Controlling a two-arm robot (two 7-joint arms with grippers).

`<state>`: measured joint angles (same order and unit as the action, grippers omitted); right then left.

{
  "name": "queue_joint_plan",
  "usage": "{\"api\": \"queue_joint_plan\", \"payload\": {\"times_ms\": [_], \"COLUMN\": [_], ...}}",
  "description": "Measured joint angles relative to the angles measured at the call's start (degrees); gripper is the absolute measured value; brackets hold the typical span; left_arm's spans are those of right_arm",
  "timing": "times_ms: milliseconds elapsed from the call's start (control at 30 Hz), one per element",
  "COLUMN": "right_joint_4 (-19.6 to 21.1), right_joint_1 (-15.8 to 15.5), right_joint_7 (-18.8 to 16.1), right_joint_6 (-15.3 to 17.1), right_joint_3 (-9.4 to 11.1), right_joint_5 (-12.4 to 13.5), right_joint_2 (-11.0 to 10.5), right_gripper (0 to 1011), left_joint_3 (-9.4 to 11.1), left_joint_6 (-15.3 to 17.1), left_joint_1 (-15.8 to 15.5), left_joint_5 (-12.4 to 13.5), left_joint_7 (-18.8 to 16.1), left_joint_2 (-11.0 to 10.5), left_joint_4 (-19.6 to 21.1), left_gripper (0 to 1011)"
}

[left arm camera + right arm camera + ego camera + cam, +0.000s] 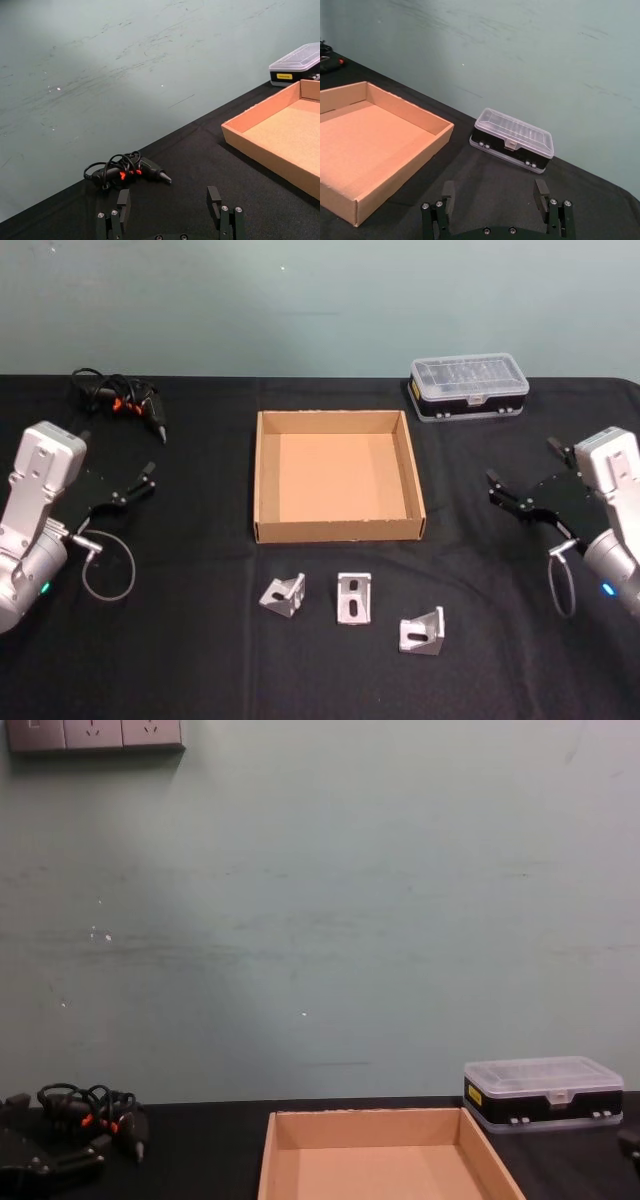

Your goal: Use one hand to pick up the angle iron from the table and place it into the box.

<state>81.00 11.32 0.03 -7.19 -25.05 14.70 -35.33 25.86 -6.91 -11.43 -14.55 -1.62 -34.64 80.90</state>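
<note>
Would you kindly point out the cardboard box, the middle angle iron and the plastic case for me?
cardboard box (267, 475): head view, on the inner face of its left wall.
middle angle iron (354, 598): head view, on its slotted face.
plastic case (468, 375): head view, on its clear lid.

Black table (180, 660), box (338, 531), angle irons (354, 597), case (468, 387), tool (125, 400)

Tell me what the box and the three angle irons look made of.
The box: cardboard by its look, matte tan with raw cut edges. The angle irons: probably metal, perhaps aluminium, dull silver-grey with slotted holes.
</note>
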Motion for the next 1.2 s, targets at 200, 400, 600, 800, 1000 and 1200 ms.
{"api": "queue_joint_plan", "payload": {"times_ms": [200,400,600,800,1000,1200], "right_joint_4": [2.9,8.4,12.6,15.7,16.3,15.3], "right_joint_1": [-1.4,-3.7,-4.8,-3.7,0.2,4.3], "right_joint_7": [-3.5,-9.4,-16.7,-26.9,-38.7,-47.1], "right_joint_6": [-0.3,1.4,4.7,8.2,11.4,13.5], "right_joint_3": [1.8,4.0,5.8,6.3,3.6,0.1], "right_joint_5": [0.9,3.4,7.9,10.9,10.9,9.5], "right_joint_2": [-2.7,-7.4,-11.6,-16.4,-19.7,-20.6], "right_gripper": [1002,1003,1003,1003,1003,1003], "left_joint_3": [0.0,0.0,0.0,0.0,0.0,0.0], "left_joint_6": [0.0,0.0,0.0,0.0,0.0,0.0], "left_joint_1": [0.0,0.0,0.0,0.0,0.0,0.0], "left_joint_5": [0.0,0.0,0.0,0.0,0.0,0.0], "left_joint_7": [0.0,0.0,0.0,0.0,0.0,0.0], "left_joint_2": [0.0,0.0,0.0,0.0,0.0,0.0], "left_joint_4": [0.0,0.0,0.0,0.0,0.0,0.0], "left_gripper": [1000,1000,1000,1000,1000,1000]}}
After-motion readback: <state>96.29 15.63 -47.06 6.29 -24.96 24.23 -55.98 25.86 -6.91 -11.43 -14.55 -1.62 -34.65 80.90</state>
